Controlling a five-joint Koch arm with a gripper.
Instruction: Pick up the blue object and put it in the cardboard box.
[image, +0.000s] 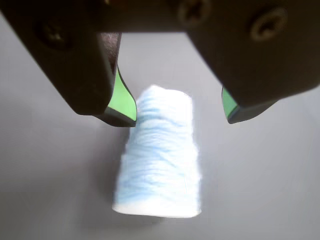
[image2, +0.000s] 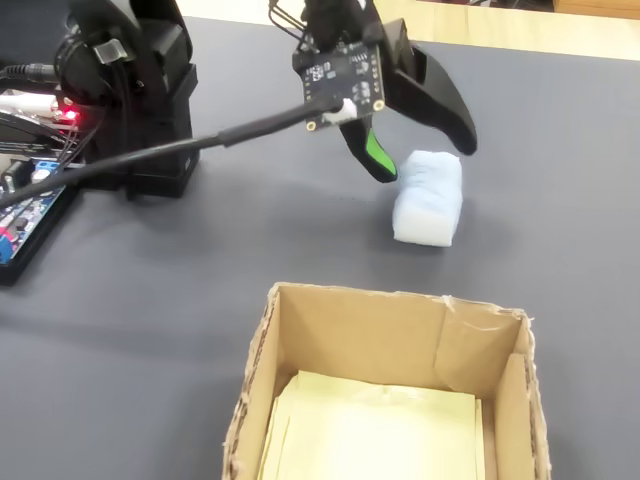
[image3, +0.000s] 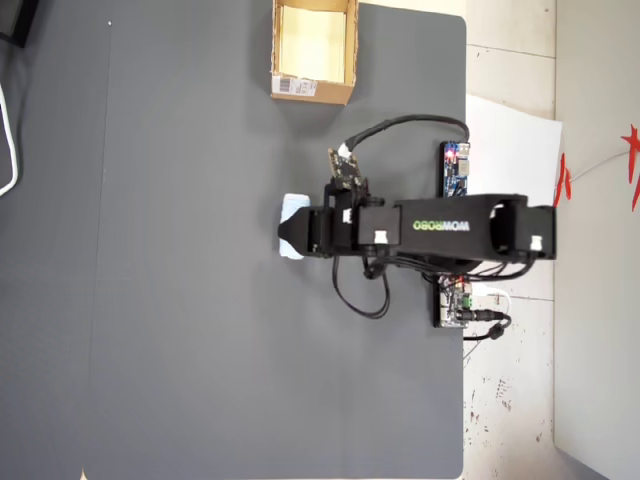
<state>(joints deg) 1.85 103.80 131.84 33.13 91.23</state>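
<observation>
The blue object (image: 161, 155) is a pale blue fuzzy lump lying on the dark grey mat; it also shows in the fixed view (image2: 429, 196) and peeks out under the arm in the overhead view (image3: 291, 208). My gripper (image: 180, 112) hovers just above its far end, open, the green-lined fingers (image: 125, 97) straddling it without touching. In the fixed view the gripper (image2: 424, 162) stands over the lump's back end. The cardboard box (image2: 500, 400) sits open at the front with a pale yellow inside; in the overhead view the cardboard box (image3: 313, 89) is at the mat's top edge.
The arm's base and circuit boards (image2: 60, 130) with cables sit at the left of the fixed view. A black cable (image2: 200, 140) runs along the arm. In the overhead view the mat's right edge (image3: 466, 200) meets a white floor.
</observation>
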